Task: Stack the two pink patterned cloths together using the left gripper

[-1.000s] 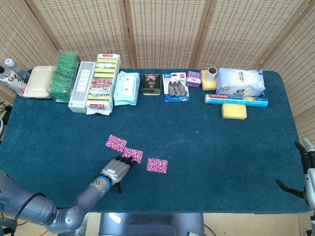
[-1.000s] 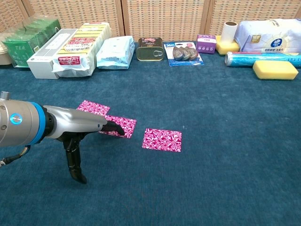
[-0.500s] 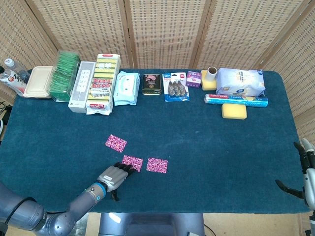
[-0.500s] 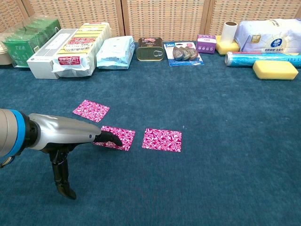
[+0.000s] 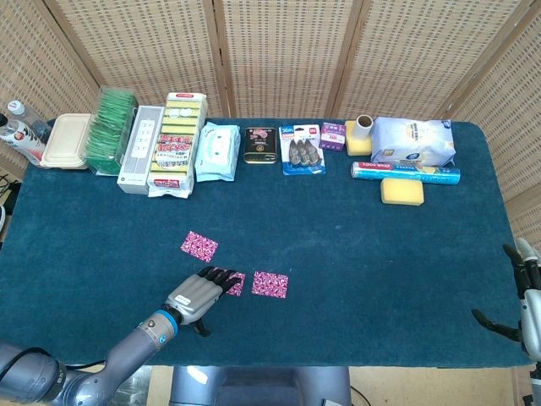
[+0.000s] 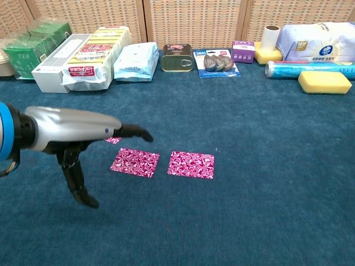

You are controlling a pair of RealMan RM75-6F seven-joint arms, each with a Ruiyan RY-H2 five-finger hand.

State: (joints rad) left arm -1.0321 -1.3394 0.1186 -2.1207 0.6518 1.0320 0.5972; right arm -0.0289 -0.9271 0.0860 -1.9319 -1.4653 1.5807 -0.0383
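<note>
Three pink patterned cloths lie flat on the blue table: the middle cloth and the right cloth sit side by side near the front edge, just apart, none stacked on another. The far cloth lies further back and to the left, mostly hidden behind the arm in the chest view. The robot's left hand hangs above the middle cloth, holding nothing, its fingers stretched forward and its thumb hanging down; the chest view shows clear space between hand and fabric. The right hand appears only at the table's right edge, and it is open and empty.

Along the back edge stand a green box printed "TEA", a white box, a pack of yellow sponges with red Japanese lettering, a pale blue wipes pack, a tin can, a blister card, a small purple box, a roll, a white-and-blue bag, a blue foil tube and a yellow sponge.
</note>
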